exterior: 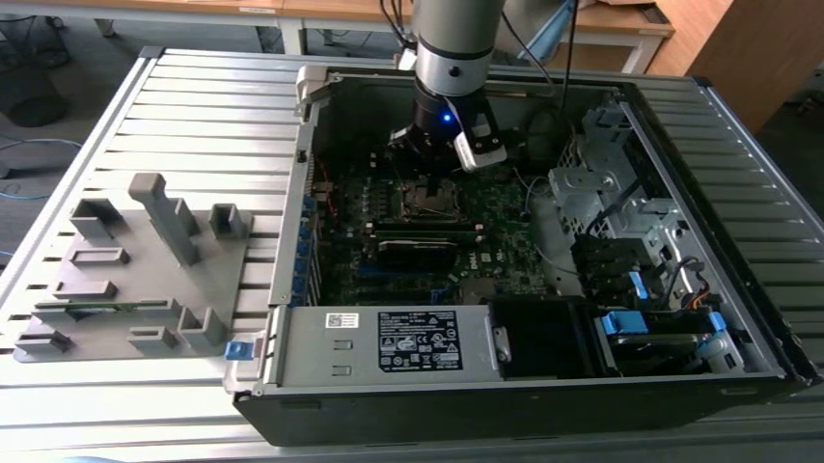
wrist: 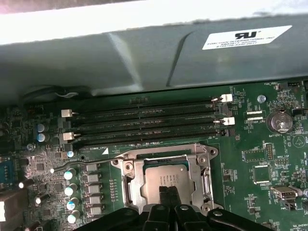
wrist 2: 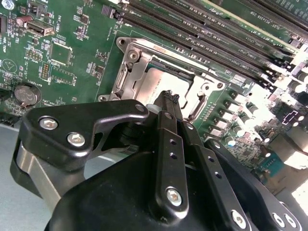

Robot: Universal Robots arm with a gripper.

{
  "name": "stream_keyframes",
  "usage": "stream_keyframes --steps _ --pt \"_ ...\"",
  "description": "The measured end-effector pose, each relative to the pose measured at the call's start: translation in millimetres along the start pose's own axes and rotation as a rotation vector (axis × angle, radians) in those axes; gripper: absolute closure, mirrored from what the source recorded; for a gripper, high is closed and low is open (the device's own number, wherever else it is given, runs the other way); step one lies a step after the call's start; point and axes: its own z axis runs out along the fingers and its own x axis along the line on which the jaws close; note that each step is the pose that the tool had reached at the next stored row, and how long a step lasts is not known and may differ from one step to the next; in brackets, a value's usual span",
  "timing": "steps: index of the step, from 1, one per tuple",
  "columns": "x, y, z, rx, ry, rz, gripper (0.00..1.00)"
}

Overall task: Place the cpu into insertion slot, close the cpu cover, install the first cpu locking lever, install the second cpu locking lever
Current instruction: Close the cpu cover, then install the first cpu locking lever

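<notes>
The claw [wrist: 169, 193], pressed together and empty, hangs close over the cpu [wrist: 166, 176], which lies in the insertion slot [wrist: 126, 167] mid-motherboard [wrist: 250, 161]; I judge the cpu light, stiff and fragile, best gripped by its edges.

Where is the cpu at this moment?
In the first wrist view the cpu lies on the green board, framed by the silver cover, next to the long memory slots, with the gripper close over it.

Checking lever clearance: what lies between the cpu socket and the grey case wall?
In the first wrist view, long black memory slots lie side by side between the socket and the case wall.
</notes>
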Motion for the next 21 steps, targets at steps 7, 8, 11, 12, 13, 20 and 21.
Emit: stream_keyframes --steps 7,8,11,12,13,20,21 --pt "0.0 0.0 0.0 0.0002 -0.0001 0.000 0.89" --pt "0.0 0.0 0.0 0.0002 -0.0001 0.000 0.89" --pt "0.0 0.0 0.0 0.0003 -0.0001 0.000 0.89" --pt "0.0 0.0 -0.4 0.0004 0.0000 0.000 0.89" --pt "0.0 0.0 -1.1 0.0004 0.0000 0.000 0.89" --pt "-0.1 0.3 -12.4 0.0004 -0.0001 0.000 0.89" --pt "-0.2 0.3 -14.9 0.0003 -0.0001 0.000 0.89"
